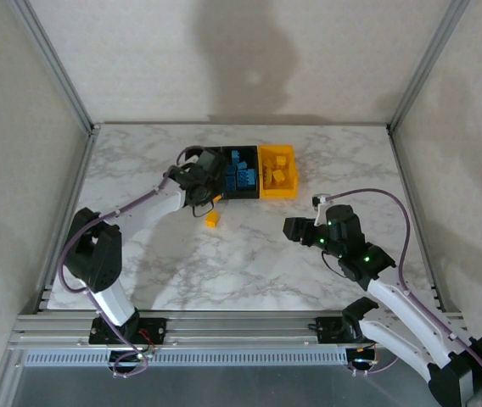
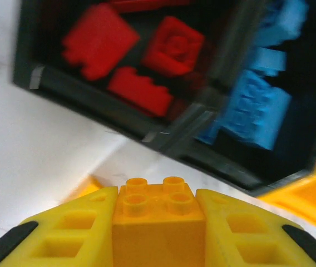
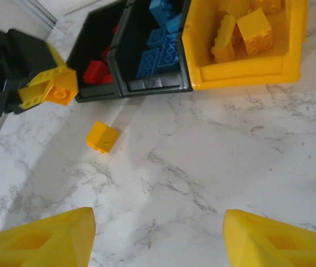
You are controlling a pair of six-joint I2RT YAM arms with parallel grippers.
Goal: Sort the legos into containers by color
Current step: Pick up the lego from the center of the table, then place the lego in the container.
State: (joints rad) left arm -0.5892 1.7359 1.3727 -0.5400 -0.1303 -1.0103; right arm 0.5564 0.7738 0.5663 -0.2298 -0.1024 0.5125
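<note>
Three bins in the row: one black bin (image 3: 99,94), a second black bin (image 3: 158,84), and one yellow bin (image 3: 241,75). Red bricks (image 2: 99,39) in the first: three plainly, with a sliver of a fourth. Blue bricks (image 3: 149,61) next door, five or so, too piled to split. Yellow bricks (image 3: 255,25) binned, at least three. One loose yellow brick (image 3: 102,136) on the tabletop, one held brick (image 2: 158,228) in the left tool (image 2: 158,194), four studs showing. Add the right tool (image 3: 158,219), and that's two tools.

Three containers (image 1: 277,194) stand side by side at the far middle of the desk (image 1: 139,263) with legos (image 1: 243,178) in each, a loose lego (image 1: 212,219) lies just before the leftmost, the left gripper (image 1: 200,182) beside that container clasps a held lego (image 2: 158,214), and the right gripper (image 1: 294,229) hangs nearer, well apart rightward.
</note>
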